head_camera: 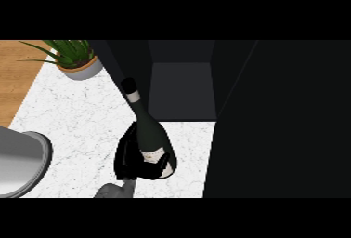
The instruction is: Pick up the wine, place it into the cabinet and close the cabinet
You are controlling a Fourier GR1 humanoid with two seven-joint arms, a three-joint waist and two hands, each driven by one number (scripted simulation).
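A dark wine bottle (147,135) is seen at the centre of the frame, its neck directed toward the upper left and its base toward the lower centre. A pale band is visible round the neck, and a light label is seen low on the body. The bottle is gripped by a black hand (129,158), whose fingers (125,151) are curled round the lower left side of the body, across the label. A grey forearm (113,190) is seen entering from the lower edge, directly below that hand. From this view alone it cannot be told with certainty which of the two hands this is; only one hand is shown.

The bottle is held over the white marbled tabletop (75,116), which occupies the left and centre of the frame. Whether the base touches the tabletop cannot be told. Just beyond the neck, in the upper centre, the open interior of a dark cabinet (182,88) is seen, and a dark cabinet door (274,121) fills the right side of the frame. The bottle lies in front of the opening, not inside it.

A potted plant (75,60) stands in the upper left, and a grey rounded object (21,162) is cut off at the lower left edge.
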